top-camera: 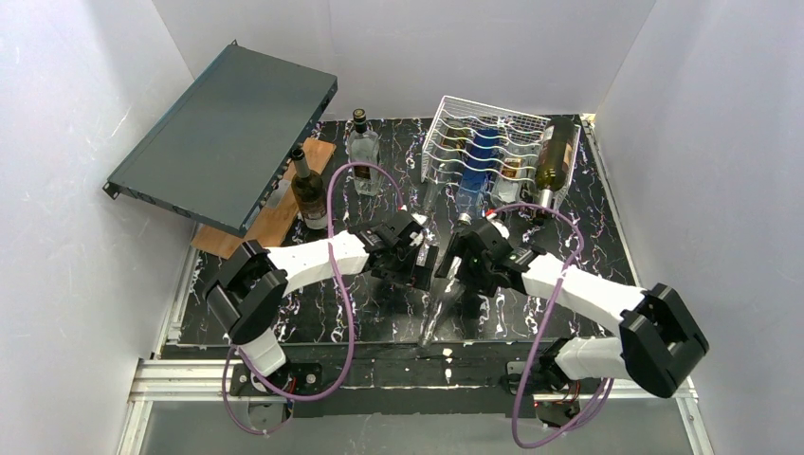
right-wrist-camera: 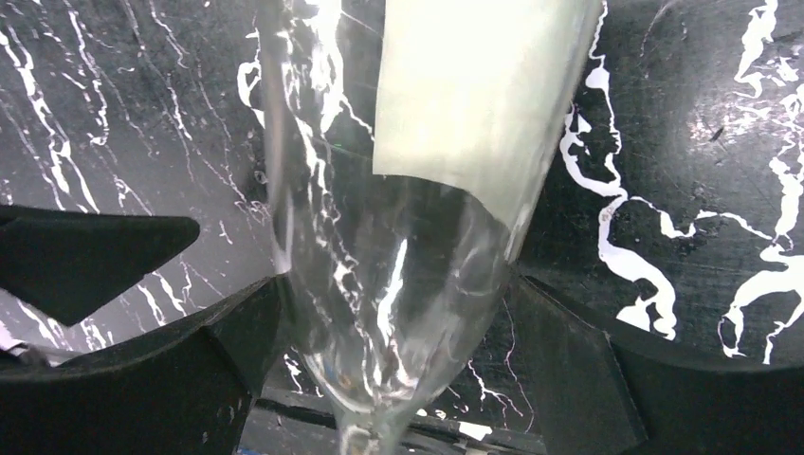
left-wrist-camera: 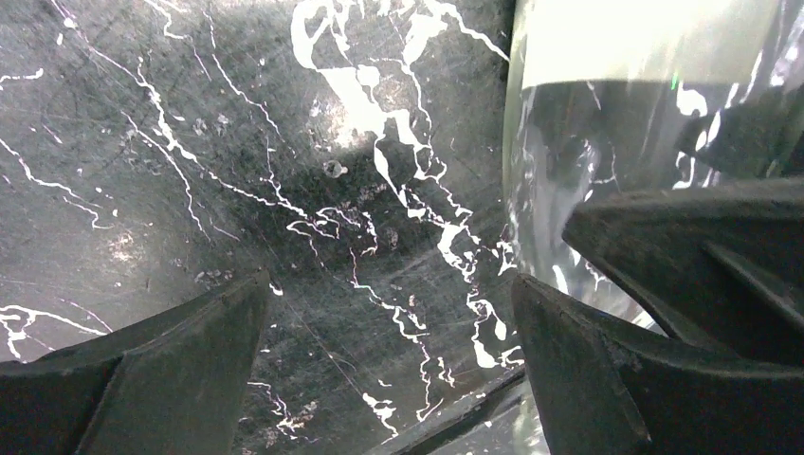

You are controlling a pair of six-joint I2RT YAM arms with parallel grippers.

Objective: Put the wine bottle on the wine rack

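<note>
A clear glass wine bottle (top-camera: 434, 318) with a pale label lies on the black marbled table, its neck pointing at the near edge. My right gripper (top-camera: 458, 265) is over its body. In the right wrist view the two fingers are open on both sides of the bottle (right-wrist-camera: 408, 265) at its shoulder. My left gripper (top-camera: 417, 263) is right beside it on the left, open and empty over bare table (left-wrist-camera: 389, 370). The bottle (left-wrist-camera: 607, 142) lies just outside its right finger. The white wire wine rack (top-camera: 446, 123) stands at the back right and holds several bottles.
A flat dark-teal metal case (top-camera: 223, 133) leans at the back left over a wooden board (top-camera: 275, 213). A dark bottle (top-camera: 308, 190) and a clear bottle (top-camera: 362, 152) stand near it. An olive bottle (top-camera: 555, 156) lies on the rack's right side. White walls enclose the table.
</note>
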